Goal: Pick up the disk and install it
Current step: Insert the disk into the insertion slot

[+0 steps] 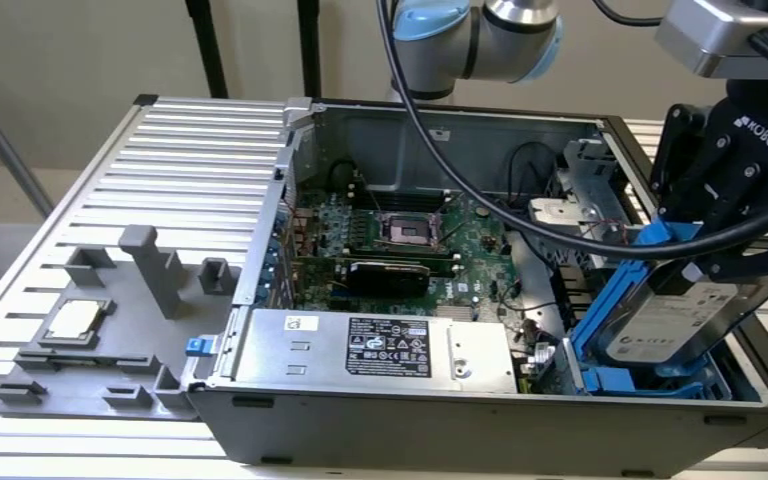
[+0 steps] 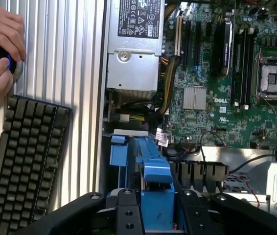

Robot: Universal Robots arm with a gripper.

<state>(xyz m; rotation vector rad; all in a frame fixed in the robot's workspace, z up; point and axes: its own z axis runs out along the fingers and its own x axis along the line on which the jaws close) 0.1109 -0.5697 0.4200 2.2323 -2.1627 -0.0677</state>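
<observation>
Blue rails hug the disk (image 1: 671, 315) — and the claw (image 1: 720, 250) is pinching it by its top end, one black finger on each side. The disk hangs just under the claw, over the corner of the computer case (image 1: 491, 440) on the exterior view's right. It is not lying flat. Its long side runs up and down, tipped, with the top leaning toward the case's outer wall. Its low end seems to dip into the blue bay (image 1: 651, 382) in that corner — not all the way in yet. The big grey power box (image 1: 371, 350) sits just beside the bay, along the same edge of the case.
</observation>
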